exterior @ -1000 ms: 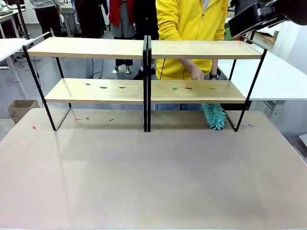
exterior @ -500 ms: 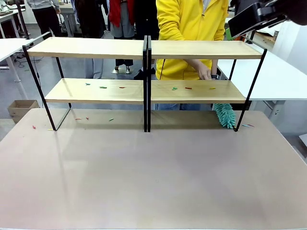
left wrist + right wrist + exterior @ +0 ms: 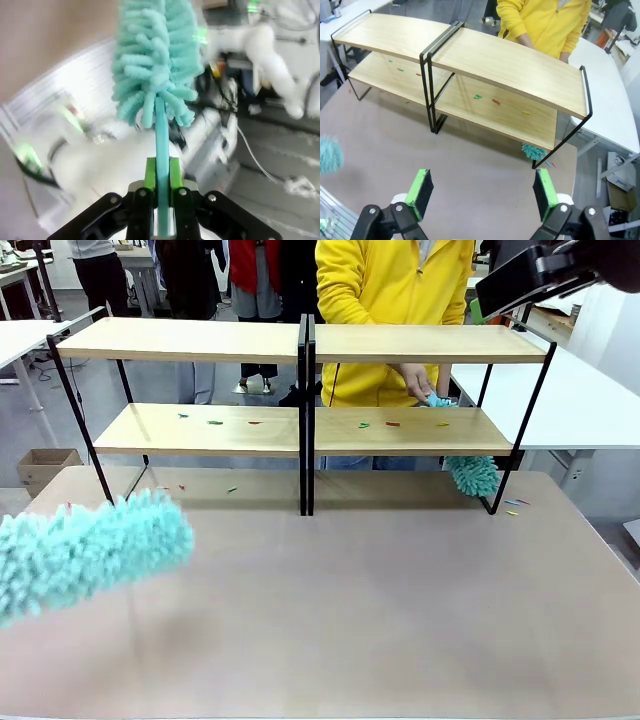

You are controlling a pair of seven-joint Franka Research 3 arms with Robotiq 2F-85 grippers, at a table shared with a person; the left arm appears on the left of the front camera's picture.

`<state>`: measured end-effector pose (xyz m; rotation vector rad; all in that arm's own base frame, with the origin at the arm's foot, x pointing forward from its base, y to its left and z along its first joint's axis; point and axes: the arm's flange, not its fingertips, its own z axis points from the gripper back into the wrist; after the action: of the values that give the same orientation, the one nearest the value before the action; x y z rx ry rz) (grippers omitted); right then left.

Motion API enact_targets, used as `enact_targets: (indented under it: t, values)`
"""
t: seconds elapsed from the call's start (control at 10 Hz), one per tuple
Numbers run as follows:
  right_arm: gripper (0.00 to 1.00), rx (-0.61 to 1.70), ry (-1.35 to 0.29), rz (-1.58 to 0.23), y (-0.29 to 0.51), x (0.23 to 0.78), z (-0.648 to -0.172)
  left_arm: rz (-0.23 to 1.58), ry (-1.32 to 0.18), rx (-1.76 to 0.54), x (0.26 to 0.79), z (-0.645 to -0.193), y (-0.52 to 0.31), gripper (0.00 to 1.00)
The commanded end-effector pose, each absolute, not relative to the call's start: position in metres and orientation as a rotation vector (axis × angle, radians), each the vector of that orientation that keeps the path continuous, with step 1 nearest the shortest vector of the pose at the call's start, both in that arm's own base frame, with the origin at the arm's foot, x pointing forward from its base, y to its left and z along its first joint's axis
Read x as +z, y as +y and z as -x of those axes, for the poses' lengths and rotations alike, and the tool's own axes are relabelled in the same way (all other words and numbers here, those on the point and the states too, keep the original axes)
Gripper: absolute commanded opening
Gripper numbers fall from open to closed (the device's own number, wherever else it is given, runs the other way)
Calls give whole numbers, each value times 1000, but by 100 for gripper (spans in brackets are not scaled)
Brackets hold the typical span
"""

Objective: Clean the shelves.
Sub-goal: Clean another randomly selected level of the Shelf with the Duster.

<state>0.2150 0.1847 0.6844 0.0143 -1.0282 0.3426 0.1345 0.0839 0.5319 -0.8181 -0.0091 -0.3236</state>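
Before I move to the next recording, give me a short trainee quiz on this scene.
1. True or false: the left claw is shut on the handle of a teal duster.
2. On which boards of the shelves do the coloured scraps lie? A: top; B: lower; C: both.
3. Is the right claw open or shut, and what does it hold?
Key: 1 true; 2 B; 3 open, holding nothing.
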Motion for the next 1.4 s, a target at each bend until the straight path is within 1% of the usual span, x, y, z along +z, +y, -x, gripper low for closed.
enact_targets:
  t: [0.0,0.1,0.2,0.5,0.6,0.7,0.8,0.9,1.0,1.1,1.2,1.3]
  values:
    - [100,336,-1030,-13,184,684,-215,822,-250,-243,524,-142,73,12]
    - [100,336,-1030,-13,184,684,-215,797,-168,-169,541,-156,82,12]
    - [100,336,-1030,-13,184,684,-215,811,-142,-268,532,-139,92,12]
    - [100,336,-1030,-13,184,684,-215,811,-142,-268,532,-139,92,12]
    - [100,336,-1030,-13,184,684,-215,807,-156,-236,536,-145,93,12]
    - [100,336,-1030,-13,184,684,-215,710,-160,-157,518,-154,62,12]
    - [100,336,-1030,-13,184,684,-215,697,-65,-196,500,-167,31,12]
    - [100,336,-1030,-13,184,684,-215,646,-13,-221,482,-176,-2,12]
    - [100,336,-1030,-13,184,684,-215,615,-4,-216,468,-185,-28,12]
    - [100,336,-1030,-13,184,684,-215,585,-63,-182,457,-193,-48,12]
    - [100,336,-1030,-13,184,684,-215,553,-168,-136,441,-205,-72,12]
    - [100,336,-1030,-13,184,684,-215,552,-195,-127,423,-217,-94,12]
